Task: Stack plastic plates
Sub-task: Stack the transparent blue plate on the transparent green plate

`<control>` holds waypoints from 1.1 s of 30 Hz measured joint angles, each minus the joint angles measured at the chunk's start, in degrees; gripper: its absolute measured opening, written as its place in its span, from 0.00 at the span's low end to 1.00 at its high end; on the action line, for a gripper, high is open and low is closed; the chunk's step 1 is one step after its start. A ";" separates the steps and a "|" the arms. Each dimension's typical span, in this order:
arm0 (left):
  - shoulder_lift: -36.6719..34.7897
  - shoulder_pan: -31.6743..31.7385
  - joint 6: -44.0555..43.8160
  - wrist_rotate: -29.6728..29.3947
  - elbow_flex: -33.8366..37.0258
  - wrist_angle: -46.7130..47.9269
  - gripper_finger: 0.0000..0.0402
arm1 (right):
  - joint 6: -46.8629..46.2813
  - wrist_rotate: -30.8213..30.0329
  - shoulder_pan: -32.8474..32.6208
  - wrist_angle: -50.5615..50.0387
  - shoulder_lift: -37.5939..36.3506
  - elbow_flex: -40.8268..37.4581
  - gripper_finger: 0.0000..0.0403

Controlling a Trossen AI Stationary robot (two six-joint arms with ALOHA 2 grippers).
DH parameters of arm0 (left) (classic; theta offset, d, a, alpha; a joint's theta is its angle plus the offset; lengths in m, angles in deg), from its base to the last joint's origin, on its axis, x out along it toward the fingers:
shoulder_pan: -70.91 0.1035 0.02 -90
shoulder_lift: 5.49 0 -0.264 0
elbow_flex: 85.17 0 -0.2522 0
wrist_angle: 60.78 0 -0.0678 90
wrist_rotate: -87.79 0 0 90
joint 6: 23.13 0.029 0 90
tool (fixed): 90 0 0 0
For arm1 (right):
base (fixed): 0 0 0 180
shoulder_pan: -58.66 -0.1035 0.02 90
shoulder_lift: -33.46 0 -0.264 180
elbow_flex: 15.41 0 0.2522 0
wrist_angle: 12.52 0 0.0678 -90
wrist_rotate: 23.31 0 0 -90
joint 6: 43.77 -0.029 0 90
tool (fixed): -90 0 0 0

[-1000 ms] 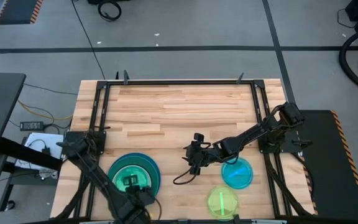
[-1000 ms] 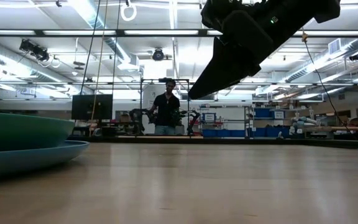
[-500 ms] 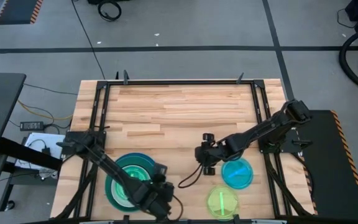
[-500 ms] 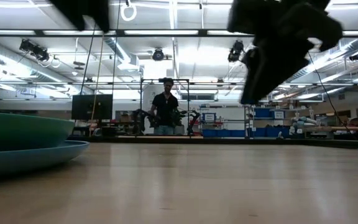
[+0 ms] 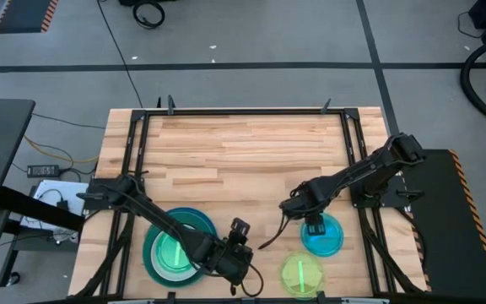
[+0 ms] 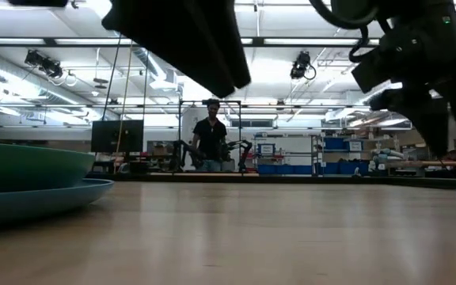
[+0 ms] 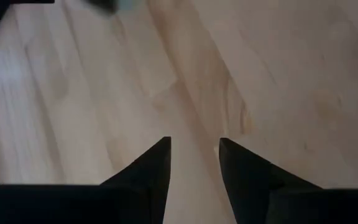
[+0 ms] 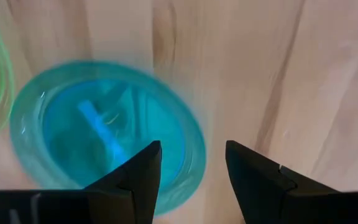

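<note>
A teal plate (image 5: 184, 226) sits in a larger blue plate (image 5: 153, 263) at the near left, with a bright green plate (image 5: 174, 252) in its middle. The low view shows the teal plate (image 6: 22, 165) resting on the blue one (image 6: 50, 198). A translucent cyan plate (image 5: 326, 239) and a lime-green plate (image 5: 300, 274) lie flat on the wood at the near right. My left gripper (image 7: 194, 142) is open over bare wood, right of the stack (image 5: 240, 230). My right gripper (image 8: 191, 144) is open and points down above the cyan plate's rim (image 5: 313, 226).
A black metal frame (image 5: 243, 111) borders the wooden table (image 5: 243, 160). The far half of the table shows bare wood. A cable (image 5: 270, 241) hangs from my right arm between the two grippers. A person (image 6: 211, 145) stands far off in the room behind.
My left gripper has left the stack and swung toward the table's right along the near edge, rolling as it went. My right gripper has moved right and nearer, from the table's middle to above the cyan plate, and has tipped from slanting to pointing down. The plates have stayed put.
</note>
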 joint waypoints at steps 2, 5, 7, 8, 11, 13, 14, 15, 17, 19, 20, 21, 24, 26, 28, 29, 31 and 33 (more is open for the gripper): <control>0.00 -0.02 0.49 0.03 1.96 -2.90 0.35 | 0.93 2.65 0.70 -1.22 -0.01 0.00 0.47; 0.02 -0.02 0.45 0.09 3.98 -5.16 0.35 | 2.24 6.69 1.98 -1.40 0.00 -0.02 0.47; 0.00 -0.08 0.14 0.04 5.36 -7.04 0.35 | 3.60 7.35 2.63 -1.61 -0.01 -0.02 0.46; -0.01 -0.18 0.07 0.07 6.06 -7.74 0.35 | 4.34 7.38 2.95 -1.87 0.00 -0.02 0.46; -0.28 -0.17 -0.23 0.13 7.84 -10.41 0.35 | 6.08 6.37 3.97 -1.91 0.00 -0.09 0.42; -1.20 -0.20 -0.44 0.13 9.64 -11.35 0.35 | 6.62 6.09 4.73 -1.04 0.00 -0.80 0.40; -1.57 -0.20 -1.00 0.15 10.67 -12.25 0.35 | 6.84 6.06 5.05 -0.49 -0.01 -1.61 0.39; -2.11 -0.20 -1.49 0.18 11.72 -13.37 0.35 | 6.93 6.05 5.34 0.12 -0.01 -2.64 0.37; -3.98 -0.20 -2.58 0.16 14.52 -14.90 0.35 | 7.03 6.19 5.87 1.74 0.00 -5.11 0.36; -5.93 -0.20 -3.40 0.13 16.85 -17.88 0.35 | 7.03 6.76 6.37 2.97 0.02 -7.66 0.34; -7.00 -0.20 -3.82 0.12 17.97 -18.84 0.35 | 6.84 6.78 6.56 3.05 0.02 -8.53 0.34; -8.07 -0.24 -4.32 0.09 18.99 -19.31 0.35 | 6.54 6.88 6.64 3.20 -0.02 -9.40 0.33; -10.13 -0.24 -4.88 -0.53 20.51 -20.18 0.35 | 5.96 8.15 6.60 4.10 0.01 -11.28 0.32; -10.86 -0.24 -5.33 -1.11 20.79 -19.86 0.35 | 5.37 8.42 6.60 5.77 0.01 -12.40 0.31; -11.55 -0.26 -5.98 -1.38 20.77 -19.07 0.35 | 4.48 8.48 6.60 6.62 0.00 -13.22 0.29; -11.78 -0.24 -6.07 -1.53 20.77 -19.17 0.35 | 3.99 8.43 6.61 7.67 0.00 -13.74 0.28; -12.06 -0.15 -6.12 -1.62 20.73 -18.91 0.35 | 3.17 8.38 6.60 9.02 0.00 -14.38 0.26; -12.24 -0.13 -6.50 -1.67 20.77 -18.32 0.35 | 2.34 8.29 6.56 10.13 -0.07 -15.11 0.22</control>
